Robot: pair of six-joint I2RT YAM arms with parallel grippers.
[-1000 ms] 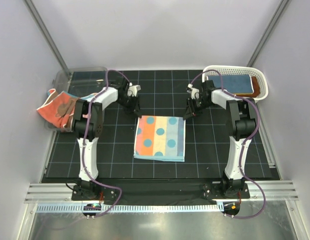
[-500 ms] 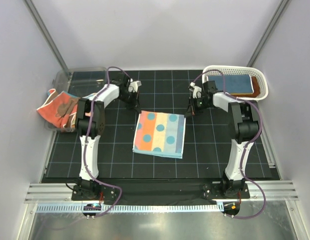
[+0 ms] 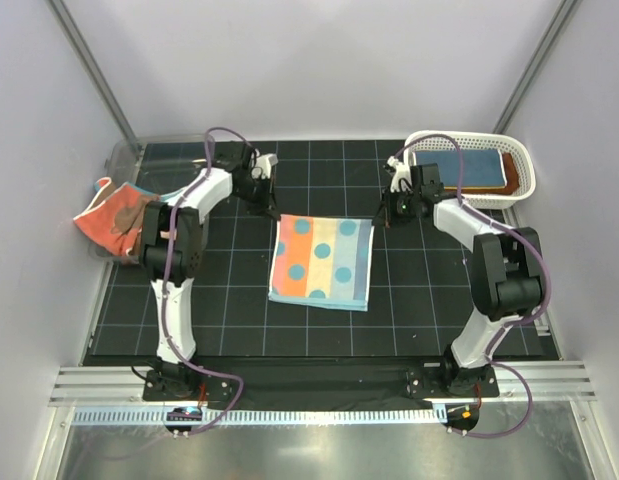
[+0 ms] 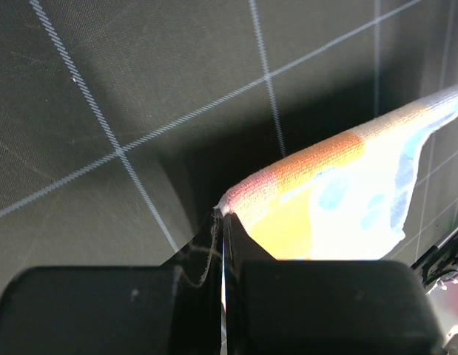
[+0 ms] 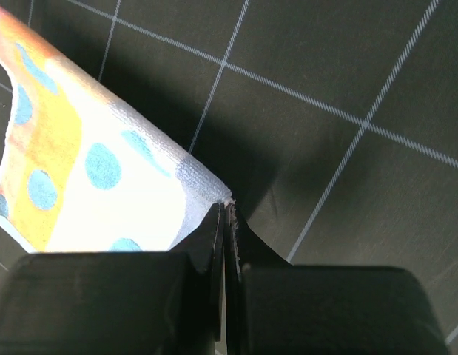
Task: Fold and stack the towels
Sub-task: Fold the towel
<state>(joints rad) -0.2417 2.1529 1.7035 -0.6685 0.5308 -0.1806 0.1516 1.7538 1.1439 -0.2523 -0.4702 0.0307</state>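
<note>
**A:** Top external view first: we have the polka-dotted towel spread on the black grid mat. It lies nearer the arm bases than the white lattice basket and out to the basket's side, toward mid-mat.

**B:** And we hold it by the two corners of the edge nearest the basket's end of the mat. The left gripper is pinched tight on the orange corner. The right gripper is clamped on the pale-blue corner. Both corners are raised off the mat.

**A:** So we judge a fold is just starting. What does the next move need?

**B:** We'd carry both corners together away from the basket's end, level, until they meet the opposite hem squarely.

**A:** And the rest?

**B:** A blue towel and a rust-brown towel lie inside the basket. They are probably folded, though we can't tell from here. A coral-red towel hangs from the clear bin, across the mat from the basket.
</note>
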